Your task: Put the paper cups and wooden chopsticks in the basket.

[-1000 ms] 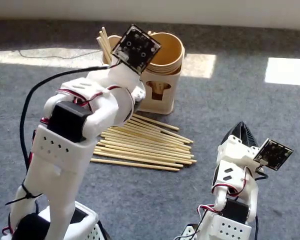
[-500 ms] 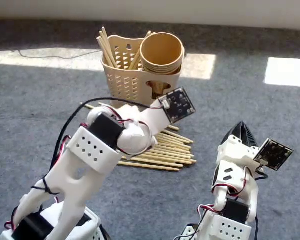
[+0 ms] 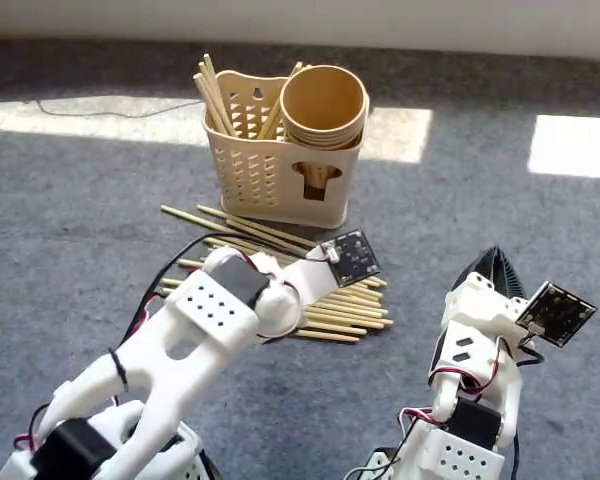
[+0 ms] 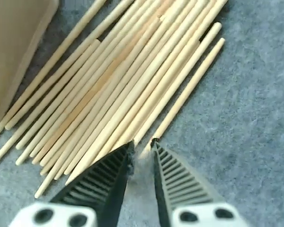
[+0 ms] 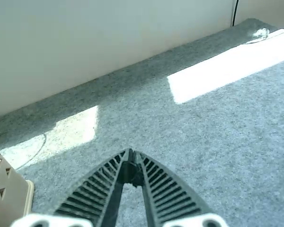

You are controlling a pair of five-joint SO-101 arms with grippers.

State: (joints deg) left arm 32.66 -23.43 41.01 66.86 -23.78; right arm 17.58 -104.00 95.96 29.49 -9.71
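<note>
Hovering at the wooden chopsticks (image 4: 132, 71), your left gripper (image 4: 142, 144) is barely parted, with one stick's end between its tips. Your right gripper (image 5: 131, 158) is closed and empty.

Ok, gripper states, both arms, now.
Left gripper: slightly open, tips at the chopsticks, holding nothing.
Right gripper: closed, empty.

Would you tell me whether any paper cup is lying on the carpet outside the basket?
No, the stacked paper cups stand upright inside the basket.
</note>
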